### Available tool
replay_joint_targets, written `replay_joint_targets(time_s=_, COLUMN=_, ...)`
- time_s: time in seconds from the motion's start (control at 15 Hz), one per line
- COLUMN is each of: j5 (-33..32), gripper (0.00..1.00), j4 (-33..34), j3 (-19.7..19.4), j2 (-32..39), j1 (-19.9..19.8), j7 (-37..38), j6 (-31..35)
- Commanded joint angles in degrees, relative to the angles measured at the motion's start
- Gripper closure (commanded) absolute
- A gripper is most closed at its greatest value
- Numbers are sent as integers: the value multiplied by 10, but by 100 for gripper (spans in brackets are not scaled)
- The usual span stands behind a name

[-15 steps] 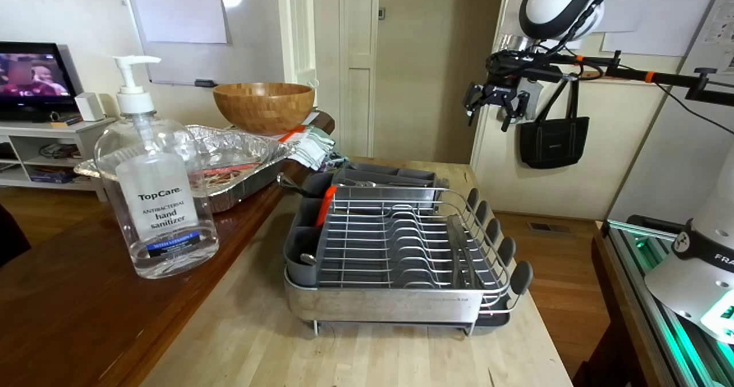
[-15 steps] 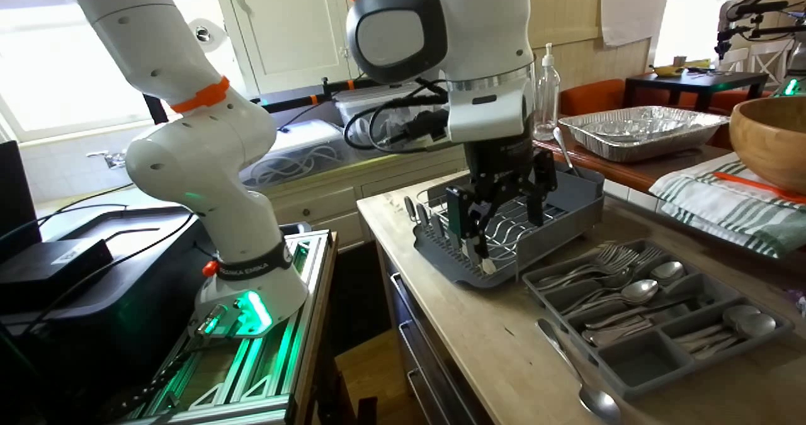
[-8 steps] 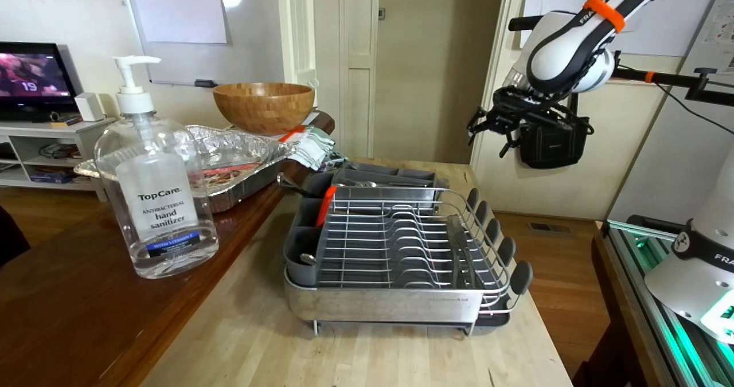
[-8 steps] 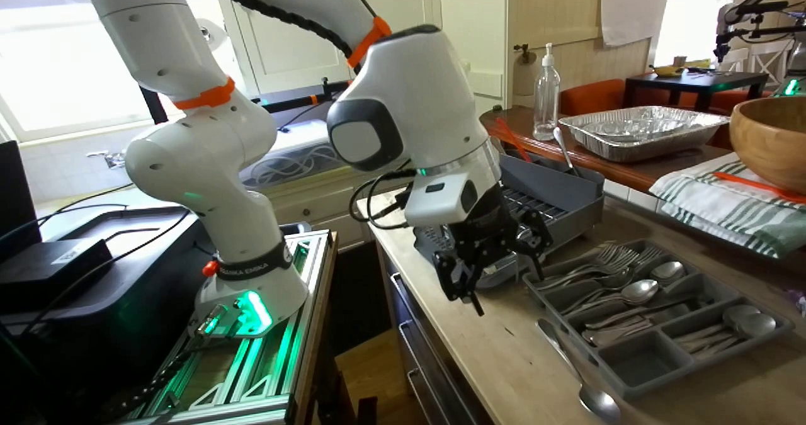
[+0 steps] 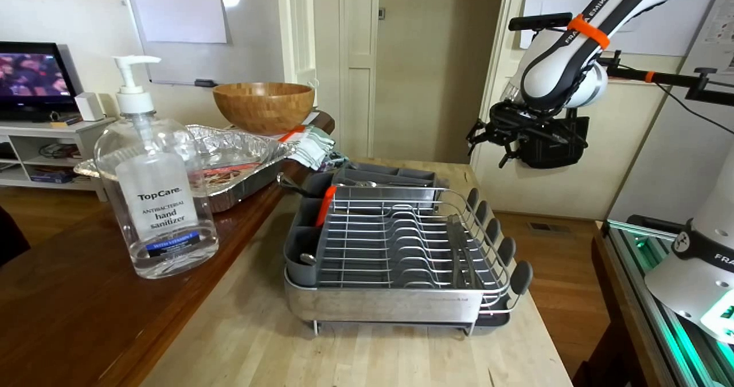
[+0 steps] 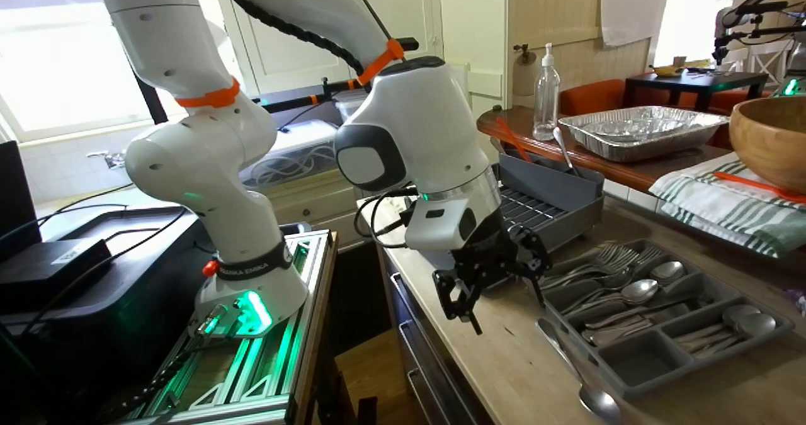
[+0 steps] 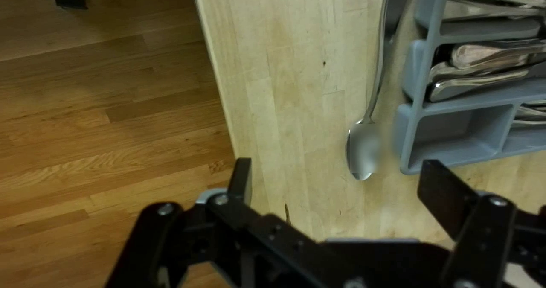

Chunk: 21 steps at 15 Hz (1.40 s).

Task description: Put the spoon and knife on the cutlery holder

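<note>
On the wooden counter, a silver spoon [image 6: 598,403] lies alone beside the grey divided cutlery holder [image 6: 648,362], which has cutlery in most compartments; in the wrist view the spoon [image 7: 362,149] points its partly blurred bowl towards me. Slim metal pieces that look like knives [image 5: 456,249] lie in the dish rack. Knife-like handles [image 7: 473,83] also sit inside the cutlery holder. My gripper [image 6: 510,318] hangs above the counter between rack and spoon, jaws wide apart and nothing between them. In the wrist view the gripper [image 7: 337,164] has the spoon ahead, right of its midline.
The dish rack [image 5: 384,307] stands behind the gripper, with side cups holding a red handle [image 5: 325,206] and a spoon handle. A foil tray [image 6: 642,132], wooden bowl [image 6: 771,141] and sanitizer bottle [image 5: 157,203] stand along the raised brown ledge. The counter's edge [image 7: 215,72] drops to the floor.
The arm has come almost straight down, tilting the wrist and bringing the gripper lower, towards the spoon and cutlery holder. The jaws have stayed wide; the cutlery has not moved.
</note>
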Motion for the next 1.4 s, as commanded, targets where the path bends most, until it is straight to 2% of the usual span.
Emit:
replay_joint_targets(time_s=0.0, j5=42, gripper=0, j4=7, j3=-12, j2=35, j1=16, j7=-11, j6=37)
replay_joint_targets(time_s=0.33, j5=117, gripper=0, j4=44, j3=12, j2=90, j1=10, j7=-59, j6=34)
replay_joint_targets(time_s=0.67, j5=155, gripper=0, j4=99, j3=49, j2=162, j1=-12, j7=-88, j6=24)
replay_joint_targets(time_s=0.8, j5=153, gripper=0, j4=122, j3=57, j2=199, j1=-17, j7=-88, j6=26)
replay_joint_targets(time_s=0.93, j5=130, gripper=0, j4=144, j3=42, j2=231, j1=-10, j7=-71, j6=22)
replay_joint_targets(time_s=1.0, j5=133, gripper=0, j4=112, j3=45, j2=188, j1=-6, j7=-71, j6=23)
replay_joint_targets(time_s=1.33, j5=139, gripper=0, j4=141, j3=47, j2=228, j1=-12, j7=-72, j6=31)
